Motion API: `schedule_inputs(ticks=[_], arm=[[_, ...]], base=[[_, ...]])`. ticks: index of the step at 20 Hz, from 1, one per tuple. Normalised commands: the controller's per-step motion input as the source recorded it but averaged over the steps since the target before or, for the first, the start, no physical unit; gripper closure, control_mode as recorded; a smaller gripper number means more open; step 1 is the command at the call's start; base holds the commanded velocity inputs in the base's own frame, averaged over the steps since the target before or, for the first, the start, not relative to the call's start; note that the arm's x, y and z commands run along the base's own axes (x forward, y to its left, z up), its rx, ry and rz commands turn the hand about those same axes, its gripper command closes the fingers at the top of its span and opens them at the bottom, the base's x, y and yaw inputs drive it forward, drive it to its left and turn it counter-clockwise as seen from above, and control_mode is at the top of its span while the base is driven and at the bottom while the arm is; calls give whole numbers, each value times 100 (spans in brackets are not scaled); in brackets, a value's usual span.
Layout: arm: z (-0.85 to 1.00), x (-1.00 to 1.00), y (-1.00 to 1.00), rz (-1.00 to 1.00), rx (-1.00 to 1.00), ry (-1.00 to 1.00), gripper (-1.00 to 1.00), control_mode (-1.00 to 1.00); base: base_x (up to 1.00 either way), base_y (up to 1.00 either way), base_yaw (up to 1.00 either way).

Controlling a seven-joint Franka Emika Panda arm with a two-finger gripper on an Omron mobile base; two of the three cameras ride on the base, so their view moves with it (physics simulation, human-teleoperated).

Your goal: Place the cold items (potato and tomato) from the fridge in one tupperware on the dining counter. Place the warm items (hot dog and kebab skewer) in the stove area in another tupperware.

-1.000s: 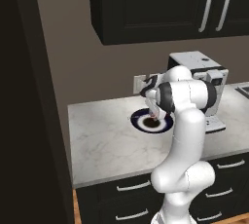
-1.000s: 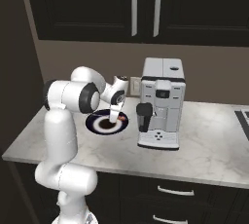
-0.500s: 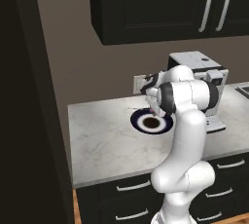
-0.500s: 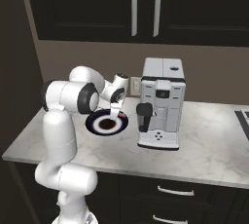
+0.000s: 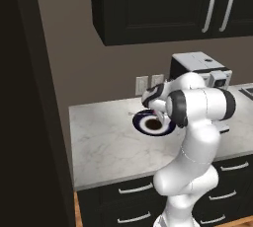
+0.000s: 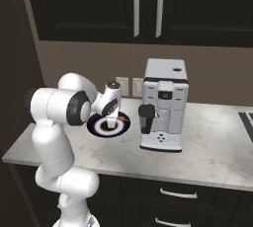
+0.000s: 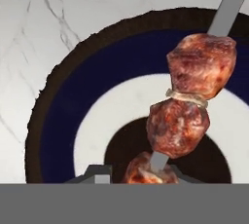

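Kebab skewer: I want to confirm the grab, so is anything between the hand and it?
Nothing visible. The hand is shut on the kebab skewer over the plate, its fingertips flanking the lowest meat chunk.

Coffee machine (image 6: 163, 103) beside blue-ringed plate (image 6: 97, 127) on marble counter (image 6: 212, 147).
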Motion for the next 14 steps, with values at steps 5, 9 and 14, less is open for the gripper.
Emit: schedule_inputs(ticks=[5, 9, 14], arm=[[34, -17, 7, -1, -9, 0, 100, -100], [37, 10, 22, -7, -5, 42, 100, -100], [31, -1, 8, 1, -4, 8, 100, -100]], base=[[0, 0, 0], [0, 0, 0], [0, 0, 0]])
